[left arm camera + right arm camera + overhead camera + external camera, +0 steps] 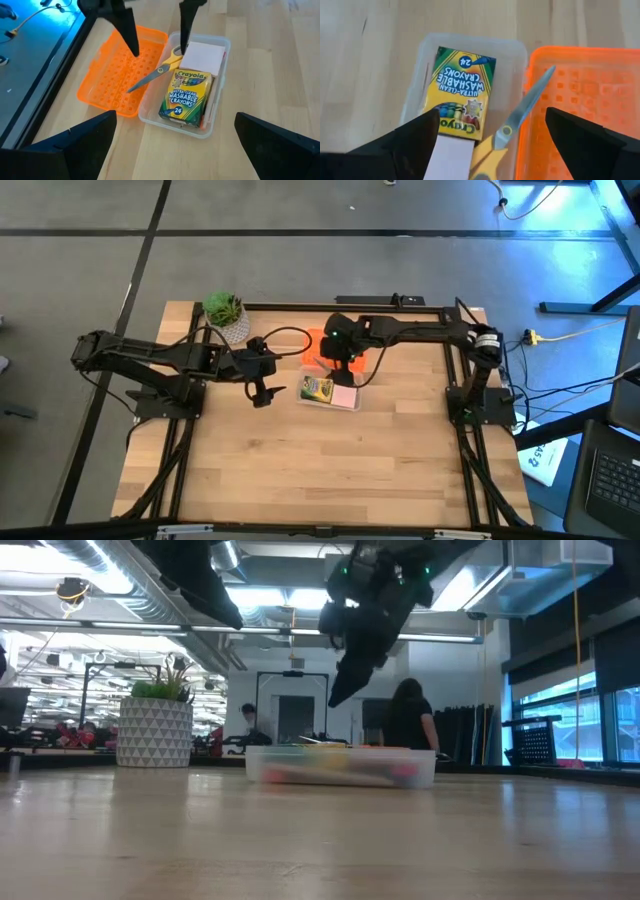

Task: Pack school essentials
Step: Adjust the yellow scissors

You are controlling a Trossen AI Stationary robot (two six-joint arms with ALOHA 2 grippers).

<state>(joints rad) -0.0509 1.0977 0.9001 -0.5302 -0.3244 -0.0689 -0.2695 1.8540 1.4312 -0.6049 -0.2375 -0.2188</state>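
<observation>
Spread wide, my right gripper [343, 367] hovers above the clear case [417, 80]. Inside lie the crayon box [186, 95] and pink note pad [202, 56]; the scissors [155, 72] stick out over its orange lid [107, 75]. My left gripper [262, 392], also spread, waits beside the case.

We note bright ceiling strip lights [90, 615] in low view; near tabletop [320, 850] blurred; floor [590, 240] tinted blue.

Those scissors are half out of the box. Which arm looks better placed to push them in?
The right, probably: its hand hangs open directly above the scissors, whose blades lie across the orange lid. The left hand is off beside the clear case.
</observation>
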